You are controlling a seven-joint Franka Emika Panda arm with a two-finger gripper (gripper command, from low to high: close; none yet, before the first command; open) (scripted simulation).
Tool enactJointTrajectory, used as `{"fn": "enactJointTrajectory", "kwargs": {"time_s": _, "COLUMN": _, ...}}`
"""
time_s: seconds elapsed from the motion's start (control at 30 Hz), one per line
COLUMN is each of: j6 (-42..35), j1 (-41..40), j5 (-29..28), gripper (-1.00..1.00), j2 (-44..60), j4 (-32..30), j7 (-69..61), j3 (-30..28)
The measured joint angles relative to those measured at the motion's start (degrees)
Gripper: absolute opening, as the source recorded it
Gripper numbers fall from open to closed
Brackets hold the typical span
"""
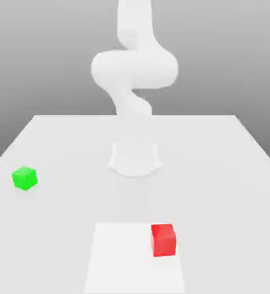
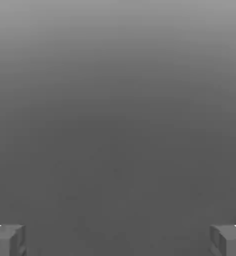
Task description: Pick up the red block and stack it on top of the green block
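The pincer gapes empty; lower it squarely over the red block, at five o'clock on the tabletop.

Bright, even light (soft blur throughout); white arm washed out.

A pale, matte white worktop spans the lower part of the exterior view, its far edge running straight across and its side edges slanting outward toward the camera. A slightly brighter white rectangular patch lies on it at the near edge. Behind the worktop is a plain grey backdrop, lighter at the top and darker toward the worktop's far edge. The light is soft and even, casting only faint shadows.
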Motion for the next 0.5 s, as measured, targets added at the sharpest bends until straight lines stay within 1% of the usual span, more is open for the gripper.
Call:
{"fn": "enactJointTrajectory", "kwargs": {"time_s": 0.3, "j6": 11.3, "j1": 3.8, "j5": 3.7, "gripper": 0.00, "j2": 19.6, "j4": -10.8, "j7": -1.2, "j3": 0.5}}
{"fn": "enactJointTrajectory", "kwargs": {"time_s": 0.5, "j6": 18.5, "j1": 5.1, "j5": 3.4, "gripper": 0.00, "j2": 32.0, "j4": -17.7, "j7": 0.0, "j3": 2.3}}
